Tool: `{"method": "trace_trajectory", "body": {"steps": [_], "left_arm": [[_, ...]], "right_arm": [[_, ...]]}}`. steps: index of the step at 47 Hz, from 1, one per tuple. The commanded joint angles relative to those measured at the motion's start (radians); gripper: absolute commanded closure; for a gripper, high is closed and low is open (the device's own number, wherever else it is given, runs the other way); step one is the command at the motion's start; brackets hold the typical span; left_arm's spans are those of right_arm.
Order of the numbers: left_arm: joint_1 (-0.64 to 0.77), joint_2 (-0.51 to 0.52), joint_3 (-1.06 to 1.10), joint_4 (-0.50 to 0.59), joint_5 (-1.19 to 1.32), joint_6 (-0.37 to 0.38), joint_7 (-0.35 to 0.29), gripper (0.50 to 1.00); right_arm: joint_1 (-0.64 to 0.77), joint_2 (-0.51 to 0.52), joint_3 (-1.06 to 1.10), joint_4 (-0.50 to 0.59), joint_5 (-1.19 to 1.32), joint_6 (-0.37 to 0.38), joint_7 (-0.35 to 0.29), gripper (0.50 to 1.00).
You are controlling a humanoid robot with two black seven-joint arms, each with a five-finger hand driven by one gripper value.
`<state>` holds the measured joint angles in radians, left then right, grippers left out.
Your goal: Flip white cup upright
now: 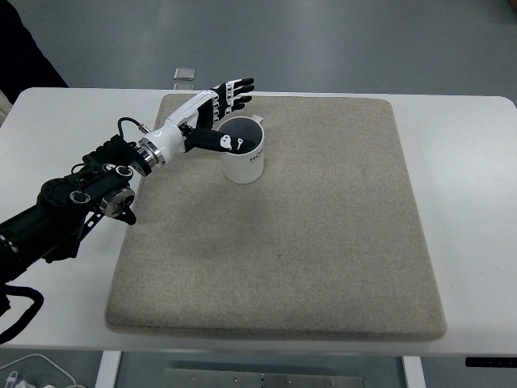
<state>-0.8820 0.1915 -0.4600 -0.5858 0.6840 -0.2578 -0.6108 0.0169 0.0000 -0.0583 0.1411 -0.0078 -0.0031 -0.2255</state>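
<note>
The round ceramic white cup (245,152) has a grey-shadowed inside and small dark lettering on its side. It stands on a beige-grey, evenly flecked square felt mat (323,234), plain and without pattern. The smooth flat desk (468,210) under the mat is white. The left hand (216,113) is white across its back with black fingertip and joint segments; its thumb is black with a white mark. The arm behind it is black.

White table (468,162) under a beige felt mat (323,242).
</note>
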Motion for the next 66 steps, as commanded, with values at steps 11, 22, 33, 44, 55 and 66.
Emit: {"method": "trace_trajectory", "body": {"steps": [11,22,33,44,55,66], "left_arm": [[-0.012,0.036,-0.034,-0.051,-0.006,-0.001,0.000,0.500],[-0.061,0.028,-0.078,-0.034,-0.009,0.005,0.000,0.500],[-0.124,-0.043,-0.066,0.141,-0.050,-0.008,0.000,0.500],[-0.158,-0.055,-0.066,0.201,-0.251,-0.034,0.000,0.504],[-0.158,-0.055,-0.080,0.201,-0.414,-0.054,0.000,0.500],[-0.156,-0.057,-0.080,0.210,-0.681,-0.014,0.078,0.500]], "right_arm": [[0.000,0.000,0.000,0.000,0.000,0.000,0.000,0.570],[0.000,0.000,0.000,0.000,0.000,0.000,0.000,0.570],[0.000,0.000,0.000,0.000,0.000,0.000,0.000,0.570],[0.000,0.000,0.000,0.000,0.000,0.000,0.000,0.570],[0.000,0.000,0.000,0.000,0.000,0.000,0.000,0.570],[0.000,0.000,0.002,0.000,0.000,0.000,0.000,0.570]]}}
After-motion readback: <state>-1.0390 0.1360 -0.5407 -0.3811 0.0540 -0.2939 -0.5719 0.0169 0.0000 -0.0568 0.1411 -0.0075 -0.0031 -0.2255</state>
